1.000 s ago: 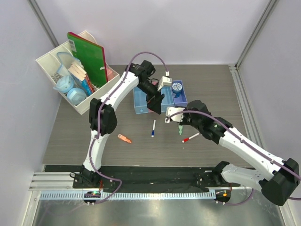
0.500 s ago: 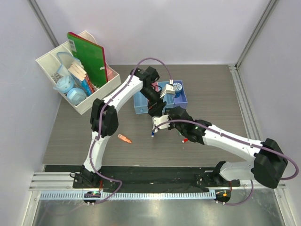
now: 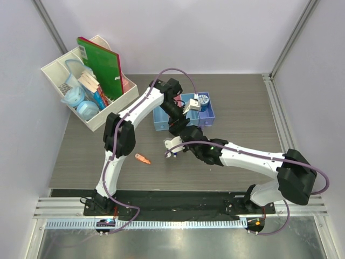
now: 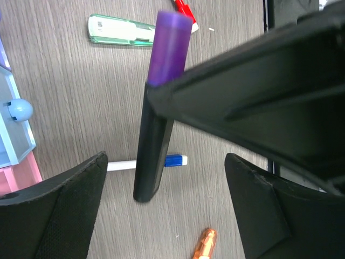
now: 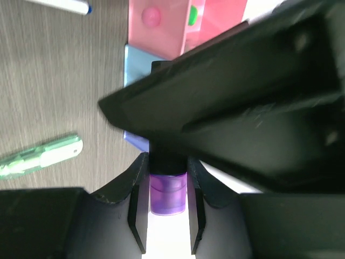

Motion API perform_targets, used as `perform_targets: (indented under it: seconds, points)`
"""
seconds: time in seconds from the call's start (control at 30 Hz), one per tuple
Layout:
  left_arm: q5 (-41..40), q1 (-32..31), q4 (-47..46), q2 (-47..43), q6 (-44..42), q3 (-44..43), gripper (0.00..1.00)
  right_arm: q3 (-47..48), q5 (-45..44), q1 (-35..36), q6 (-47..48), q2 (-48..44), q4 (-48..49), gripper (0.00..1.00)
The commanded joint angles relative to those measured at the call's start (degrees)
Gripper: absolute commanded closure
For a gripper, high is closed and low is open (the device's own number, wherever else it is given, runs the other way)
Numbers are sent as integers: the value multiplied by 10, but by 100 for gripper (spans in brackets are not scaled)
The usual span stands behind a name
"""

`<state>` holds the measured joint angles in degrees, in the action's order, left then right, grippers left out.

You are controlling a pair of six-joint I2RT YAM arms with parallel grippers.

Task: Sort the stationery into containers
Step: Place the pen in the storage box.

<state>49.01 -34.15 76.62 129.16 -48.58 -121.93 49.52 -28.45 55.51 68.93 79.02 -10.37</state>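
Observation:
My right gripper point(image 5: 167, 175) is shut on the purple cap of the purple-black marker point(image 5: 167, 195). In the left wrist view that marker point(image 4: 161, 113) hangs upright over the table between the wide-open fingers of my left gripper point(image 4: 166, 162), which do not touch it. In the top view both grippers meet in front of the bins, left point(image 3: 179, 128) above right point(image 3: 180, 140). The blue-white pen point(image 4: 175, 160), orange marker point(image 3: 142, 158), green marker point(image 4: 121, 31) and red-white pen tip point(image 4: 185, 8) lie on the table. The row of bins point(image 3: 161, 117) stands behind them.
A white desk organiser point(image 3: 59, 73) with a green notebook point(image 3: 102, 65) and tape rolls stands at the back left. A round blue roll point(image 3: 202, 100) sits on the purple bin. My right arm point(image 3: 248, 157) lies across the table's middle.
My right arm has swung left across the table and its gripper now sits beside my left gripper. It now covers the green marker and red-white pen in the top view.

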Motion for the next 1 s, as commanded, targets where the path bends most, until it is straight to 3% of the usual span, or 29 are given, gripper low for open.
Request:
perform_targets:
  seconds: [0.0,0.1,0.2,0.23,0.27,0.43,0.5,0.53,0.57,0.63,0.73,0.83,0.93,0.97]
  points:
    - [2,-2,186,-35,-12,0,14,44,-28,14,10,21,31,99]
    - [1,-3,186,-38,-13,2,26,57,-36,20,11,37,39,99]
    - [-1,-5,186,-41,-15,8,60,62,-41,25,14,44,40,99]
    - [-5,-7,186,-43,-16,9,90,62,-42,26,15,44,40,99]
    - [-8,-7,185,-41,-15,10,100,62,-42,26,15,45,40,99]
    - [-5,-7,186,-43,-15,13,100,58,-52,27,8,47,61,96]
    - [-3,-6,186,-41,-16,13,100,58,-59,26,6,52,75,81]
    - [-4,-5,184,-39,-15,12,100,59,-65,26,2,53,77,59]
    - [-6,-4,182,-37,-8,7,100,62,-67,27,-4,54,76,48]
    - [-2,2,179,-30,-1,5,100,70,-67,28,-32,49,76,32]
    - [-1,14,155,-30,21,8,100,90,-52,28,-92,29,44,19]
    - [3,27,115,-38,50,20,100,97,-38,27,-154,-4,25,17]
    - [1,47,21,-53,136,42,100,95,-20,13,-223,-49,34,15]
    - [-1,52,-49,-59,171,51,100,91,-7,5,-238,-62,39,15]
